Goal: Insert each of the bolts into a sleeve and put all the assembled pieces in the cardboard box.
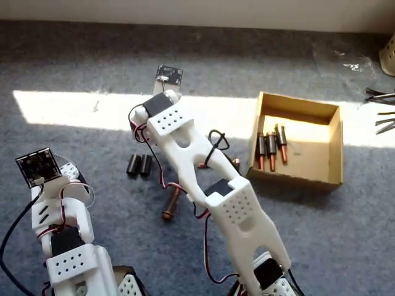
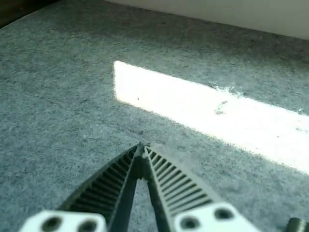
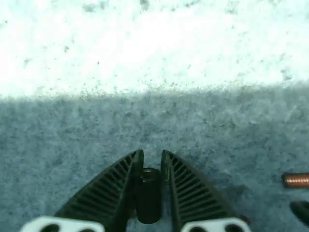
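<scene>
Gripping nothing, the right claw [image 3: 152, 153] hangs over grey carpet [image 3: 72, 135]; the left claw [image 2: 142, 146] is clenched, empty.

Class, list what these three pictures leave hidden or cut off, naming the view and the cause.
High view: the right hand is hidden under its own arm.
High view: a bolt beside the cardboard box is partly covered by that arm.
Right wrist view: a dark object is cut off by the edge.
Left wrist view: a dark cylinder is cut off at the corner.
</scene>
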Controlling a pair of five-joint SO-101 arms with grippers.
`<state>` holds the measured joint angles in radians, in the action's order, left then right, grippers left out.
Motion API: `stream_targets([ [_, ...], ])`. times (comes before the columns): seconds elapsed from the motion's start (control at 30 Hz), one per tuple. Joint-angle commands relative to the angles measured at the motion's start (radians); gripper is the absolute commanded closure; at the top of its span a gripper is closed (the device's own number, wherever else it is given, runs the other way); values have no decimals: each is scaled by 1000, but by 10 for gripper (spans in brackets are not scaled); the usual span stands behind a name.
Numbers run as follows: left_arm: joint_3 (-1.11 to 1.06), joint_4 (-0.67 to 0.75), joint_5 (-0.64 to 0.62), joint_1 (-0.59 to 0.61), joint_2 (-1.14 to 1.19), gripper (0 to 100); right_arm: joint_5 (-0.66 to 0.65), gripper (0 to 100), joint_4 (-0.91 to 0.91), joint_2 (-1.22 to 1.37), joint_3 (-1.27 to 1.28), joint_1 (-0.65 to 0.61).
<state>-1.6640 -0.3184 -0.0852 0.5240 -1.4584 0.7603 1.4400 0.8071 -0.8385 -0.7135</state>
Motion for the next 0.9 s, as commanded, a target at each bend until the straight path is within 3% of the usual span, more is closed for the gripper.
stream_targets([
  [0.0,12,20,6,-7,-12,995,29,943,51,-18,-87,-35],
  [0.3,12,20,6,-7,-12,995,34,942,143,-13,-107,-191],
  [0.87,10,20,6,-7,-12,995,26,925,156,1,-64,-127],
])
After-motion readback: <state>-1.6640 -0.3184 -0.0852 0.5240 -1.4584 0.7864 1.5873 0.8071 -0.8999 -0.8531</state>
